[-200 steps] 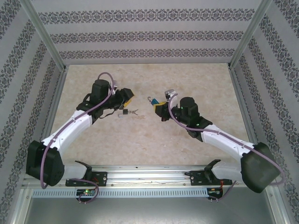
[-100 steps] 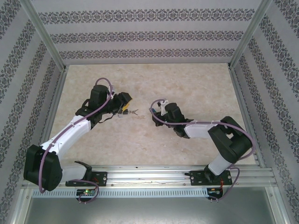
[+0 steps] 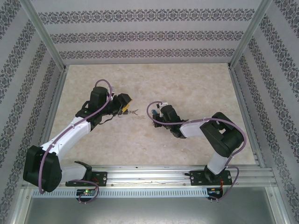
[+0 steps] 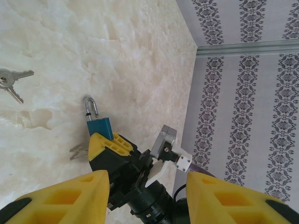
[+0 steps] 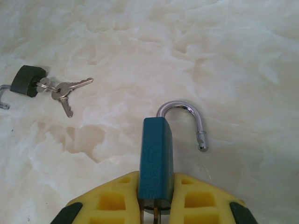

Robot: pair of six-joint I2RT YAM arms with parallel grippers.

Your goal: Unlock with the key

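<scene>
1. The cream, marble-patterned counter (image 3: 187,84) fills the middle of the top view. It is matte, with faint darker blotches (image 5: 79,135) at centre left of the right wrist view.
2. Walls papered in grey-and-white ornamental stripes (image 3: 149,37) close the counter in at the back and both sides. Slanting aluminium frame posts (image 3: 44,35) stand at the upper corners.
3. A metal rail (image 3: 149,179) runs along the bottom of the top view and carries the bases of the white-and-black left arm (image 3: 70,133) and the right arm (image 3: 219,135).
4. The right jaws are clamped on a teal rectangular metal padlock (image 5: 156,158), its body squeezed between yellow ribbed fingers (image 5: 112,196) at the bottom of the right wrist view. Its chrome shackle is swung open, with the free end hanging clear at the right.
5. A small dark padlock (image 5: 28,80) lies on the counter at the upper left of that view, touching a ring of two silver keys (image 5: 65,91).
6. The left jaws stand apart with nothing between them. Their yellow fingers (image 4: 60,200) sit at the bottom of the left wrist view, with the teal padlock (image 4: 99,127) beyond them and the keys (image 4: 11,81) at the left edge.
</scene>
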